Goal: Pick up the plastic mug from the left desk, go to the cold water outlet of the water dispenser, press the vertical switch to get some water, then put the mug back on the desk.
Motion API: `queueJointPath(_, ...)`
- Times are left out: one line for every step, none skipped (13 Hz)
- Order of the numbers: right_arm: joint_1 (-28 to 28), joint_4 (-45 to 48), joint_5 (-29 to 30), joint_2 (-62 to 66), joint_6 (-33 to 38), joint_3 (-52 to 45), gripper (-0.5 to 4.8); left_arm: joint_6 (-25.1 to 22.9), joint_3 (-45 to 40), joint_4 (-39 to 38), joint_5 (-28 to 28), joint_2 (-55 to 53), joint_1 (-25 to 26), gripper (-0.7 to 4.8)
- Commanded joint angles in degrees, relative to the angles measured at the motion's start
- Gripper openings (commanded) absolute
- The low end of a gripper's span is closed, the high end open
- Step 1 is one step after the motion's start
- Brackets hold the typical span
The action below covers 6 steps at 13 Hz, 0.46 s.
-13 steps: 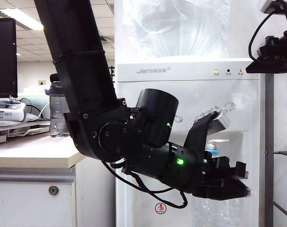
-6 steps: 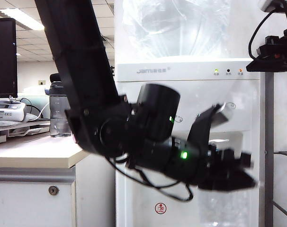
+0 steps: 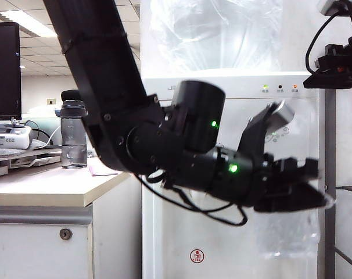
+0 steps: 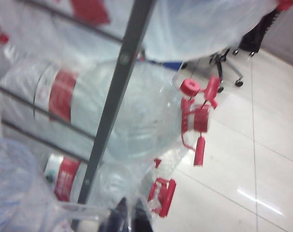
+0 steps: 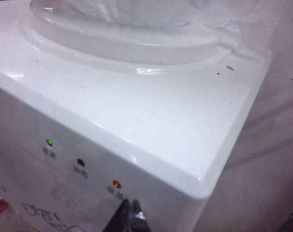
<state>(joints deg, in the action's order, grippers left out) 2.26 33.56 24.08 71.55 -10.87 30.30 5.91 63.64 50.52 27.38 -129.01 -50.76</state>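
L arm fills the exterior view's centre, blocking most of the water dispenser (image 3: 280, 116) front incl. the tap recess. Left gripper (image 3: 304, 195) sits at ~4 o'clock of frame, fingers pressed together on the plastic mug (image 3: 289, 229), which hangs clear and blurry just below it, in front of the dispenser's lower panel. Cold water outlet and its switch: can't see them, hidden behind arm.

Bench (image 3: 42, 186) at 8 o'clock, well apart from the mug; a smoky-grey bottle (image 3: 73, 136) with black cap stands on it, with a pink item just beside it.

Right gripper (image 5: 129, 212) near dispenser top by the three lights (image 5: 80, 162), fingertips pressed together, holding nothing.

L wrist view: big water jugs (image 4: 132, 116) w/ red caps on a grey-framed rack (image 4: 120, 82), tiled floor (image 4: 253, 159) beyond.
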Motion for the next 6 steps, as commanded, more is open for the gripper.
queueJointPath(-0.15, 1.03, 0.00, -0.37, 0.37, 0.22, -0.06, -0.68, 0.44, 4.00, 0.11, 1.27, -0.92, -0.06)
queueJointPath(-0.17, 0.98, 0.00, -0.37, 0.37, 0.39, -0.06, -0.63, 0.42, 3.96, 0.37, 1.46, -1.14, -0.06)
queueJointPath(-0.24, 1.01, -0.02, -0.37, 0.37, 0.57, -0.06, -0.57, 0.22, 4.04, 0.50, 1.53, -1.62, -0.06)
queueJointPath(-0.74, 1.03, 0.02, -0.37, 0.39, 0.79, -0.06, -0.52, -0.20, 4.46, 0.52, 2.01, -1.79, -0.06)
queueJointPath(-1.05, 1.01, 0.00, -0.37, 0.39, 0.90, -0.06, -0.55, -0.76, 4.59, 0.44, 2.56, -2.27, -0.06)
queueJointPath(-1.66, 1.01, 0.00, -0.37, 0.42, 0.98, -0.06, -0.52, -1.42, 4.92, 0.52, 3.21, -2.23, -0.06)
